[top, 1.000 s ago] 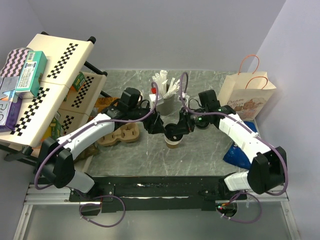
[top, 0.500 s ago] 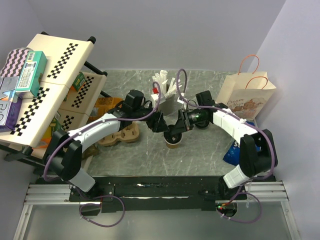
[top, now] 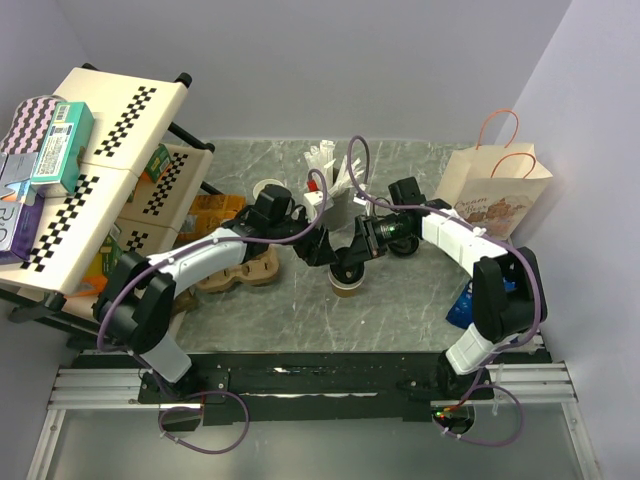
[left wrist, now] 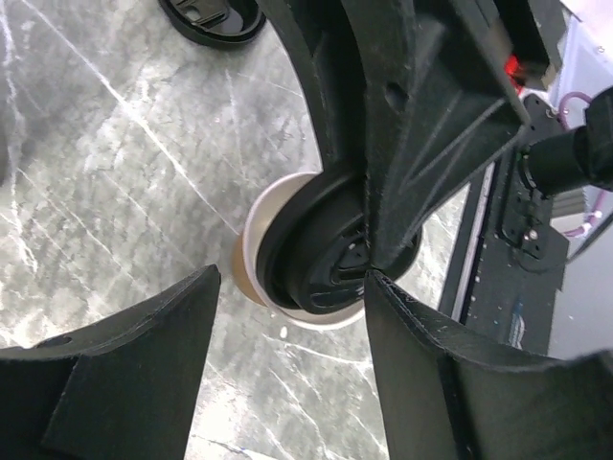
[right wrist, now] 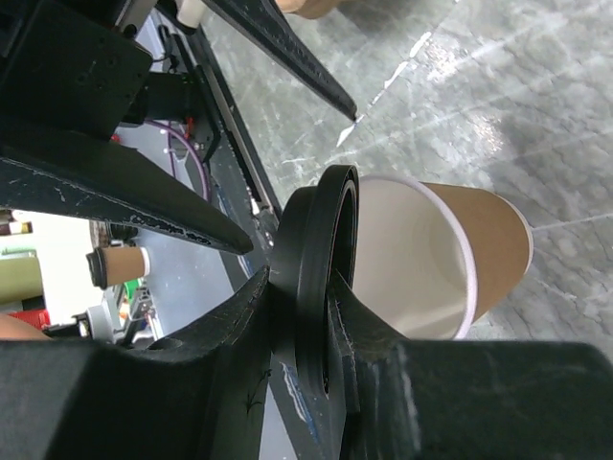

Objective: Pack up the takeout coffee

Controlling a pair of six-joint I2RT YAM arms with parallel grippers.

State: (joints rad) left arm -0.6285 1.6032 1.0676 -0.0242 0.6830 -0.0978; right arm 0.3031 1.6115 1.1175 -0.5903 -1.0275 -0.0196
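Observation:
A brown kraft cup (top: 347, 284), white inside, stands open on the marble table. My right gripper (top: 354, 258) is shut on a black round lid (top: 350, 264), held on edge just above the cup's rim. In the right wrist view the lid (right wrist: 316, 287) sits between the fingers, next to the cup (right wrist: 479, 249). My left gripper (top: 316, 250) is open just left of the cup; in its wrist view the cup (left wrist: 257, 251) and lid (left wrist: 321, 264) show between the open fingers. A second cup (top: 268, 190) stands behind the left arm.
A brown moulded cup carrier (top: 240, 270) lies left of the cup. A grey cup of white sticks (top: 335, 195) stands behind. A spare black lid (left wrist: 213, 14) lies on the table. A paper bag (top: 490, 190) and a blue packet (top: 470, 305) are at the right, a shelf rack (top: 100, 170) at the left.
My left gripper has moved right, closer to the cup, uncovering the second cup behind it. The right gripper still holds the lid over the cup; its arm has swung slightly.

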